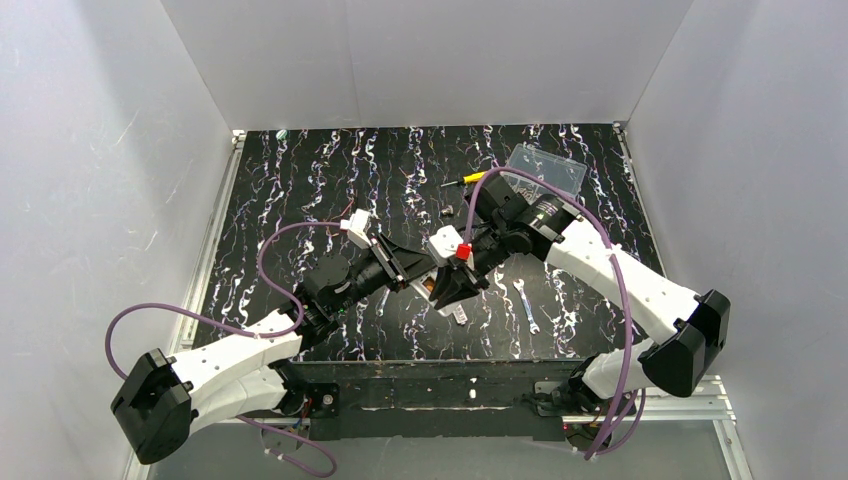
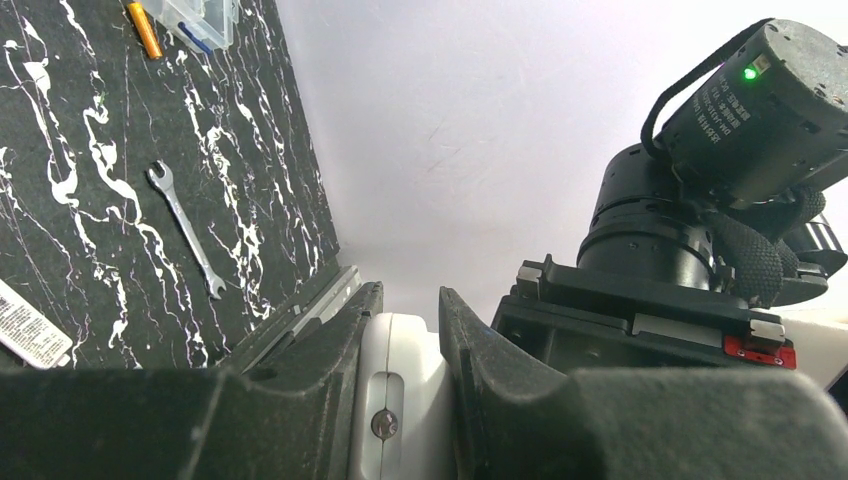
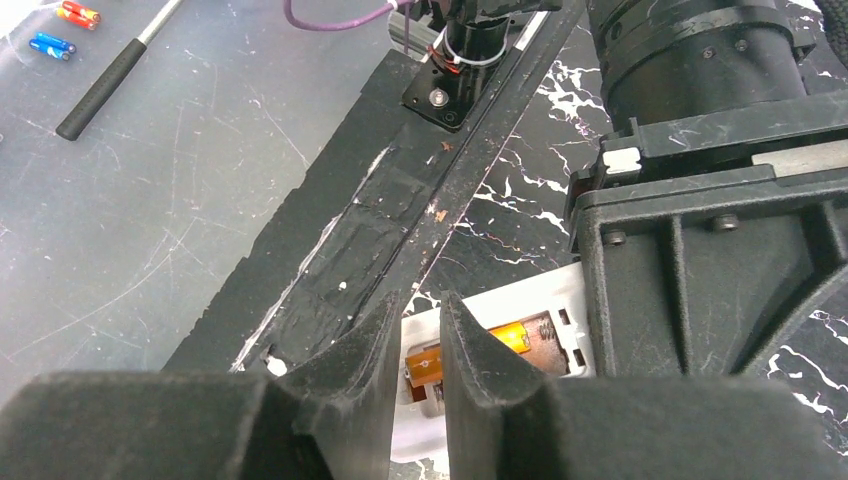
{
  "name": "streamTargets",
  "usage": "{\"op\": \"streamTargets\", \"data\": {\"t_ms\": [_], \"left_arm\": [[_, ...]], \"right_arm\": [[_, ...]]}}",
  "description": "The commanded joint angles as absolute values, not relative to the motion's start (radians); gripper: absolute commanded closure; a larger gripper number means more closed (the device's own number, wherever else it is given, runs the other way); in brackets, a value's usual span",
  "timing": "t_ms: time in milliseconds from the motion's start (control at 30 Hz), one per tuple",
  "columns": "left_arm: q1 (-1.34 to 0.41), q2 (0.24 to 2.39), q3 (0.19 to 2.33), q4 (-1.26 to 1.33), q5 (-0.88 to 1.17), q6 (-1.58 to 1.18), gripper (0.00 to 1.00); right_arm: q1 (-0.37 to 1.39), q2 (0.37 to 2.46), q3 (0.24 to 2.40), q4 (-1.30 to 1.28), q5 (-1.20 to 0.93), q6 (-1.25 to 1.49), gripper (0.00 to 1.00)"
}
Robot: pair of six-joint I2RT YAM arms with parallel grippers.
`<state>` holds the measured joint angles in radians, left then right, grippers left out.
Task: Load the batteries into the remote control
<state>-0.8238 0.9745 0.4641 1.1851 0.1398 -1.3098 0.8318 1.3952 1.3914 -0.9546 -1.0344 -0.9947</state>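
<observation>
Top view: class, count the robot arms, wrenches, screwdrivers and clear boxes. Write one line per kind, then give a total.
Robot arms: 2
Wrench: 1
Screwdriver: 1
Clear box: 1
Total: 5

You are in a robot test lab. White walls (image 1: 420, 60) box in a black marbled worktop (image 1: 300, 170). A left arm (image 1: 235, 355) and a right arm (image 1: 625, 275) are bolted at 6 o'clock. A small wrench (image 1: 527, 305) lies at 4 o'clock.
</observation>
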Motion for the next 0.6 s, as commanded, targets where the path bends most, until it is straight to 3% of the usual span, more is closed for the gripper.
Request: {"op": "streamTargets", "data": {"t_ms": [0, 367, 567], "left_arm": [[-0.822, 0.949, 0.479, 1.335, 0.137, -1.338, 1.00], [-0.822, 0.948, 0.475, 1.339, 0.138, -1.336, 1.00], [-0.823, 0.945, 0.475, 1.335, 0.143, -1.333, 1.00]], "right_arm": [[0.831, 1.402, 1.386, -0.958, -1.019, -0.986, 0.72], [0.831, 1.394, 1.414, -0.969, -1.034, -0.985, 0.71], [0.831, 1.380, 1.446, -0.970, -1.087, -0.979, 0.65]]}}
